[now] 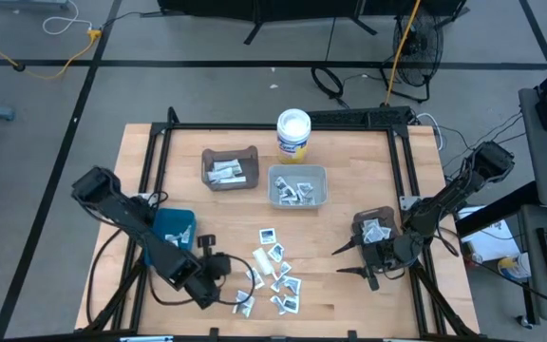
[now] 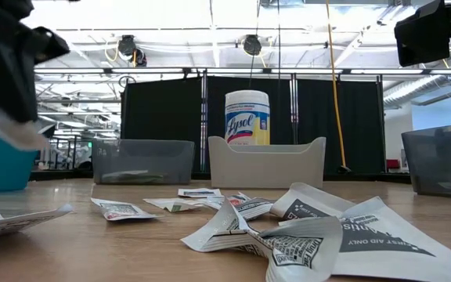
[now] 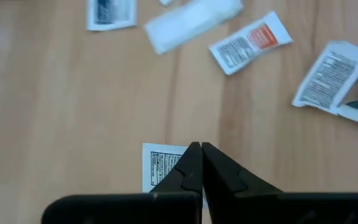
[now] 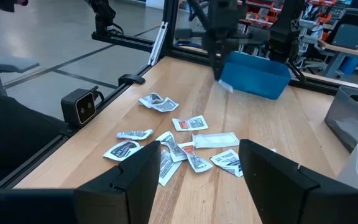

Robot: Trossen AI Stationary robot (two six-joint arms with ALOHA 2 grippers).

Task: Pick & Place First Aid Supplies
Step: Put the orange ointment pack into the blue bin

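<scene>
packets: white, blue/red/black print | bin left of packets: teal | tub (behind them): white, blue-yellow label | table: pale wood

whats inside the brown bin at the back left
The brown bin holds a few white packets lying flat, seen from above. Anything beneath them is covered, and their print cannot be read.

Small flat white packets with blue or red print are scattered loosely in front of the grey bin.
</scene>
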